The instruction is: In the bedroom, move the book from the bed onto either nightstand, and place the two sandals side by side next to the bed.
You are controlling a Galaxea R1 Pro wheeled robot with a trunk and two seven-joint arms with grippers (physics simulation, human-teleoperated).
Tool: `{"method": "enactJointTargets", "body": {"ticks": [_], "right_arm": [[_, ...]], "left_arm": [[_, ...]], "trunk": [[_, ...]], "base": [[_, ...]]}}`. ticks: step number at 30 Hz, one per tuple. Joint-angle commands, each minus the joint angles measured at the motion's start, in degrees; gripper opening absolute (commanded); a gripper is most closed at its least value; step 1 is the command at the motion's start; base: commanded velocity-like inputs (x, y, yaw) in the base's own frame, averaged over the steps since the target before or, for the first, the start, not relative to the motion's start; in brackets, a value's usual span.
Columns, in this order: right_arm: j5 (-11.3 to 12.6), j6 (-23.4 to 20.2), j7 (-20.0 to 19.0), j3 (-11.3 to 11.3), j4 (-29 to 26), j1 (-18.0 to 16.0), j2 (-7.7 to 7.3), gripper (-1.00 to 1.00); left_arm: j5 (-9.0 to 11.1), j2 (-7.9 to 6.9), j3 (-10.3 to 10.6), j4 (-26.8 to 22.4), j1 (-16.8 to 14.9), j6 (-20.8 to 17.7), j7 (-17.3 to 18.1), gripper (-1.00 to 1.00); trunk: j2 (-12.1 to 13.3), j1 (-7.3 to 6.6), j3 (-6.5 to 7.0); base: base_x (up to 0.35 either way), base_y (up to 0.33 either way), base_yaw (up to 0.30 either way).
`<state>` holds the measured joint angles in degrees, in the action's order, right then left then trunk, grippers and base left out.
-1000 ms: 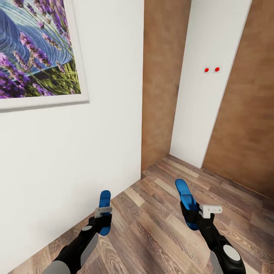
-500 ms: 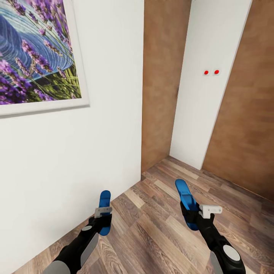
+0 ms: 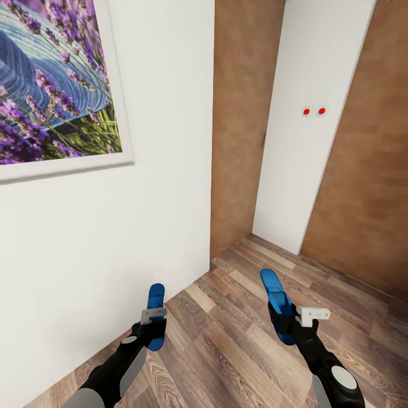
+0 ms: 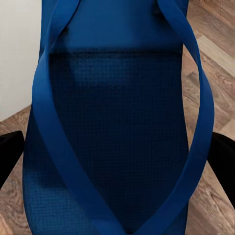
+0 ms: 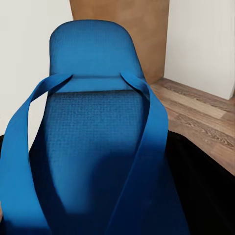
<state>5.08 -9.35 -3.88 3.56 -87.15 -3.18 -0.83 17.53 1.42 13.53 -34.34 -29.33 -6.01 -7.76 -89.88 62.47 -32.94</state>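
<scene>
I carry one bright blue sandal in each hand. My left gripper (image 3: 153,328) is shut on a sandal (image 3: 156,303) that points away from me, held above the wood floor beside the white wall. The left wrist view looks straight onto that sandal (image 4: 117,127) with its thin straps, a dark finger (image 4: 10,156) at each side. On the other side my right gripper (image 3: 286,323) is shut on the second sandal (image 3: 275,294), which tilts up and to the left. In the right wrist view this sandal (image 5: 93,132) rises in front of the lens. The book, bed and nightstand are out of view.
A white wall (image 3: 113,238) with a framed lavender picture (image 3: 54,85) stands close on the left. Ahead, a brown wood panel (image 3: 238,113) and a white wall section (image 3: 306,141) with two red dots (image 3: 313,111) form a corner. Wood-plank floor (image 3: 226,340) lies open ahead and right.
The view has shifted a little: the picture and the red dots sit slightly lower in the frame. Both arms hold their sandals as before.
</scene>
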Motion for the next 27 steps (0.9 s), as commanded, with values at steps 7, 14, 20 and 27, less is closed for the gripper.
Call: {"method": "enactJointTargets", "body": {"ticks": [7,14,20,27], "right_arm": [[0.62,-0.32,-0.36,0.07,-0.04,-0.06,0.03,-1.0],[0.57,-0.32,-0.27,0.02,-0.04,-0.03,0.04,-1.0],[0.62,-0.32,-0.25,-0.02,-0.04,-0.04,0.04,-1.0],[0.63,-0.32,-0.43,-0.02,-0.04,-0.05,0.04,-1.0]], "left_arm": [[0.58,-0.02,0.36,-0.11,-0.01,-0.23,-0.53,-1.0],[0.58,-0.01,0.36,-0.11,-0.02,-0.23,-0.53,-1.0],[0.58,-0.01,0.36,-0.11,-0.02,-0.23,-0.58,-1.0],[0.58,-0.01,0.48,-0.11,-0.02,-0.23,-0.59,-1.0]], "trunk": [[2.79,-1.55,1.2],[5.6,-3.08,2.46],[8.01,-4.4,3.54],[10.81,-5.94,4.79]], "base": [[0.0,0.0,0.0],[0.0,0.0,0.0],[0.0,0.0,0.0],[0.0,0.0,0.0]]}}
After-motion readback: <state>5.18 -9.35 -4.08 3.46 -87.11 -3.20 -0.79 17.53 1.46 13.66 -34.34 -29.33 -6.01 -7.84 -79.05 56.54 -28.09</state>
